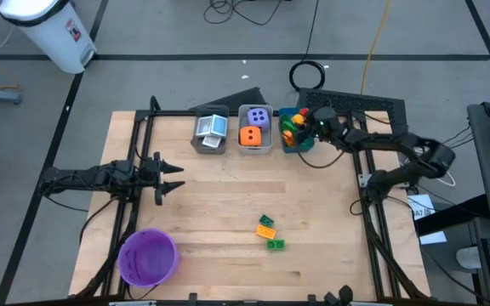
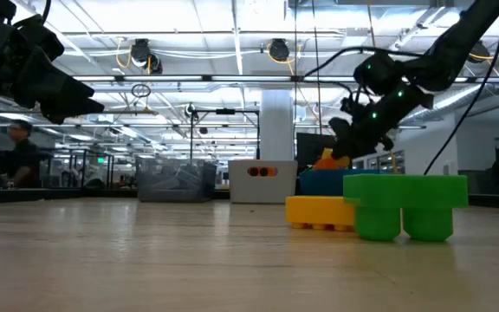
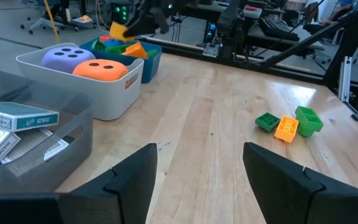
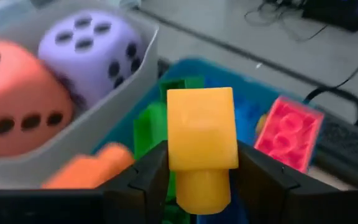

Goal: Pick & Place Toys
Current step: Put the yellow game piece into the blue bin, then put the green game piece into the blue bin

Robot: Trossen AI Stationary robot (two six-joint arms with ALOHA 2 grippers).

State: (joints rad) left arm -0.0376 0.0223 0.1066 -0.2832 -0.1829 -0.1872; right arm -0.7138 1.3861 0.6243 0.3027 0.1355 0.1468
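My right gripper (image 1: 315, 121) is shut on a yellow brick (image 4: 201, 134) and hovers over the blue bin (image 1: 296, 140), which holds several coloured bricks (image 4: 288, 134). A purple die (image 1: 259, 116) and an orange die (image 1: 251, 135) lie in the pale bin (image 1: 255, 150) beside it. Cards (image 1: 212, 127) lie in the grey bin (image 1: 196, 140). Three loose bricks, green (image 1: 266, 219), yellow (image 1: 265, 230) and green (image 1: 276, 245), rest on the tabletop. My left gripper (image 1: 175, 176) waits open at the table's left side. My right gripper pinches the yellow brick by two opposite sides (image 4: 174, 158) between its two fingers (image 4: 146, 177). The fingers slant down from the table's right side. The brick juts out past the fingertips, lifted clear above the bricks in the blue bin (image 4: 229, 81).
A round purple bowl (image 1: 148, 257) stands at the table's near left corner. The three bins form a row along the far edge. Bare wood lies between the bins, the bowl and the loose bricks. Black frame rails (image 1: 373, 217) run along both table sides.
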